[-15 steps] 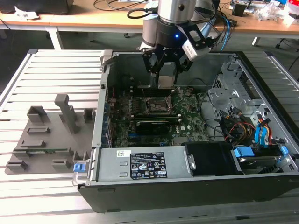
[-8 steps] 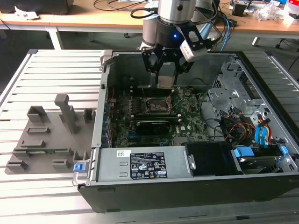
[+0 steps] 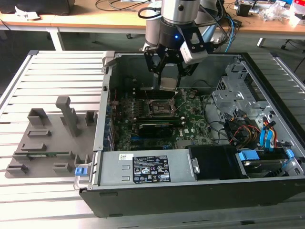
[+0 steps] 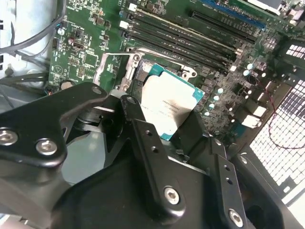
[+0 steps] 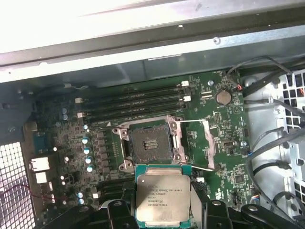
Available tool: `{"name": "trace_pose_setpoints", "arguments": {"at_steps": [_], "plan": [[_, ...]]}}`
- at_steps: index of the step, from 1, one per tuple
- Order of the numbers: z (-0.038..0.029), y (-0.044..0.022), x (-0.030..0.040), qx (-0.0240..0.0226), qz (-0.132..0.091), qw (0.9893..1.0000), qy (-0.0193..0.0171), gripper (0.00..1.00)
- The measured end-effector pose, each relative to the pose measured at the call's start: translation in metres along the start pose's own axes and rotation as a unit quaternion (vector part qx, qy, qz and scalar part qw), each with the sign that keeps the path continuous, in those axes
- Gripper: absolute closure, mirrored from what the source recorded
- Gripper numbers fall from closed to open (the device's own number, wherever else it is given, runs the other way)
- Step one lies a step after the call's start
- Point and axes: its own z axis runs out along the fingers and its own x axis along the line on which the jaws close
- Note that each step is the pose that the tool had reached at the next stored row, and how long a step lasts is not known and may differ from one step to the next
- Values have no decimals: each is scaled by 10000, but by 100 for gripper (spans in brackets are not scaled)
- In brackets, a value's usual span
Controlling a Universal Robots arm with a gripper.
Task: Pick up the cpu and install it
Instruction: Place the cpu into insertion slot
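Well off to the exterior view's left of the socket (image 3: 159, 109), a grey holder tray (image 3: 52, 143) lies on the slatted metal surface (image 3: 57, 71), outside the open computer case (image 3: 190, 200). The socket sits on the green motherboard (image 3: 195, 126) inside that case. In the first wrist view its latch frame (image 5: 195, 143) stands swung open to one side, and the memory slots (image 5: 133, 102) run just beside the socket.

Right above the socket hangs the tool (image 3: 168, 80), its black fingers (image 4: 143, 138) clamped on opposite edges of the cpu (image 3: 169, 86). In both wrist views the cpu's silvery top faces the camera. It is held clear of the socket, near it but not seated.

Just beside the socket, on the side nearer the exterior camera, lie long black memory slots (image 3: 155, 128). To the exterior view's right of the socket stand a metal drive cage (image 3: 233, 90) and a tangle of coloured cables (image 3: 248, 129).
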Motion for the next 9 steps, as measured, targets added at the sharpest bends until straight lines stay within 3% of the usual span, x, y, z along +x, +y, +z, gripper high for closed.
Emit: {"name": "trace_pose_setpoints", "arguments": {"at_steps": [4,9], "plan": [[2,0,0,2,197,9998,5,45],[5,0,0,3,533,9986,13,45]]}}
